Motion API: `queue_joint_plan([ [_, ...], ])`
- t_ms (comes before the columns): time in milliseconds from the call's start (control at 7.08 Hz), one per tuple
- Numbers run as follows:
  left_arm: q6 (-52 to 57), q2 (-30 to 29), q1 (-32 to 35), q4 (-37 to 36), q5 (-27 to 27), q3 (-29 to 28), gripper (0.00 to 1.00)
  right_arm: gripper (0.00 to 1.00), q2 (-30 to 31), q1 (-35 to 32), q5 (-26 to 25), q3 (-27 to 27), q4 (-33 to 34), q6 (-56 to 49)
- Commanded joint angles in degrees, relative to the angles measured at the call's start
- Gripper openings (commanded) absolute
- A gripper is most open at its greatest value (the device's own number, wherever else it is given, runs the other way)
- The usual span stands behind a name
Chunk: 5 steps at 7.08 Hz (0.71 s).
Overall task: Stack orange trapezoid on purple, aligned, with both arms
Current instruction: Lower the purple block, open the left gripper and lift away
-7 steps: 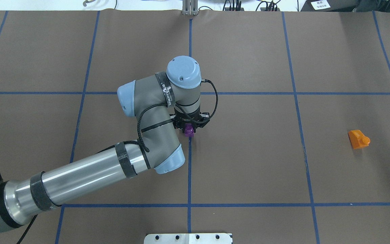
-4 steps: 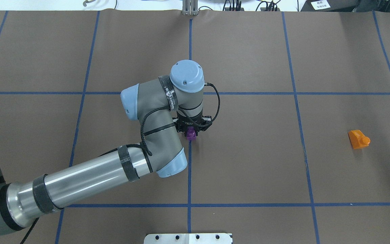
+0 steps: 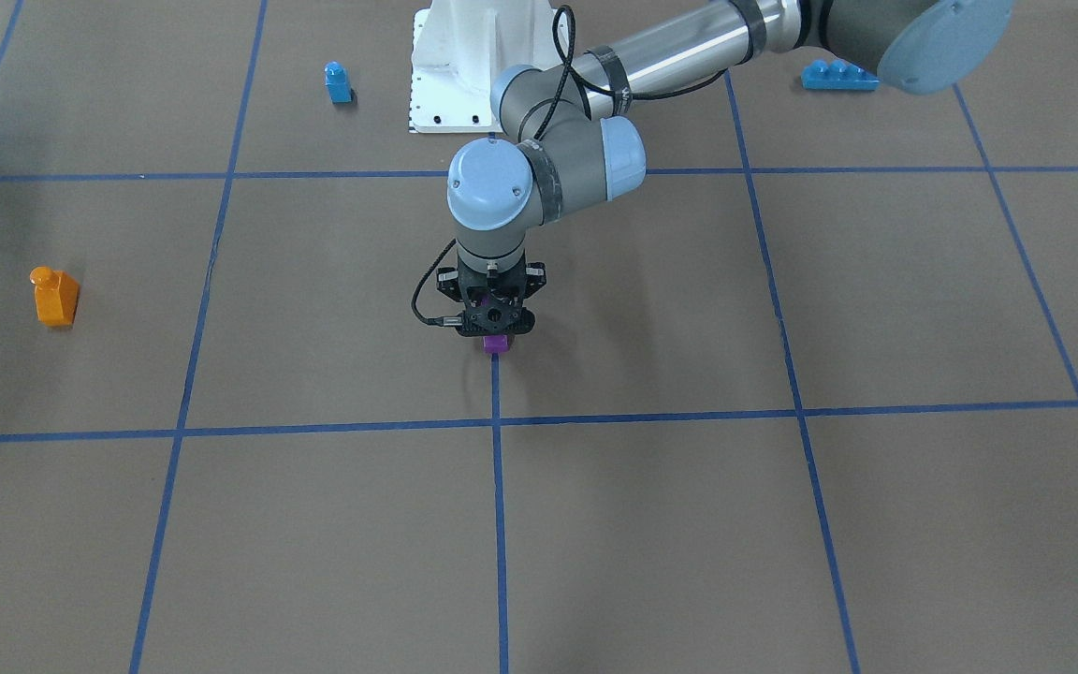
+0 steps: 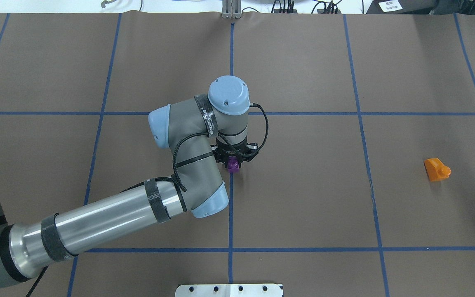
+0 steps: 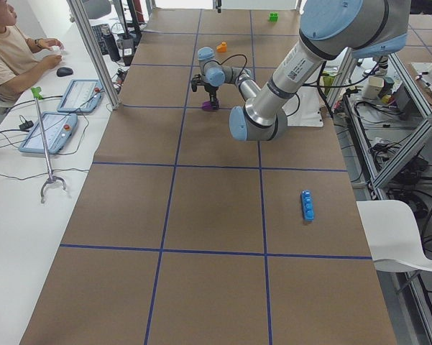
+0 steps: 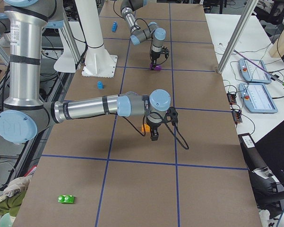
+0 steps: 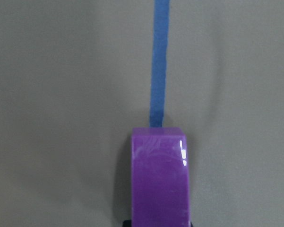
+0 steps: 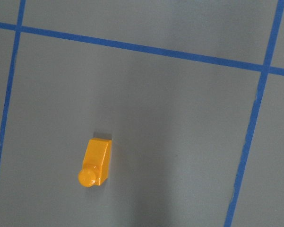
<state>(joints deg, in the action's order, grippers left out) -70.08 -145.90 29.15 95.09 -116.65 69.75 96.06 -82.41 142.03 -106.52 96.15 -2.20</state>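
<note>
Jaws of the left gripper (image 4: pixel 233 159) are pinching the purple block (image 4: pixel 233 166) right over the centre blue tape line (image 4: pixel 230 206). The left arm (image 4: pixel 97 222) is elbowing back beside that line. Well to the line's robot-right, the orange trapezoid (image 4: pixel 437 169) is lying alone. The right gripper (image 6: pixel 154 134) is hanging above it, and I cannot tell how far it is open.

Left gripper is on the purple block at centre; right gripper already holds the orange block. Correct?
No: the orange block lies free on the table, ungripped, per the right wrist view. The left gripper is on the purple block at centre.
</note>
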Motion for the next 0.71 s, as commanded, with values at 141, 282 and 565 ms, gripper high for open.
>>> queue_joint_plan([
  [141, 0.0, 0.0, -0.1, 0.4, -0.1, 0.0, 0.41, 1.00, 0.0, 0.1, 0.0, -0.1, 0.0, 0.0],
  [282, 0.0, 0.0, -0.1, 0.4, -0.1, -0.2, 0.50, 1.00, 0.0, 0.1, 0.0, -0.1, 0.0, 0.0],
  [565, -0.1, -0.1, -0.1, 0.5, -0.1, -0.3, 0.99, 1.00, -0.1, 0.1, 0.0, -0.2, 0.0, 0.0],
])
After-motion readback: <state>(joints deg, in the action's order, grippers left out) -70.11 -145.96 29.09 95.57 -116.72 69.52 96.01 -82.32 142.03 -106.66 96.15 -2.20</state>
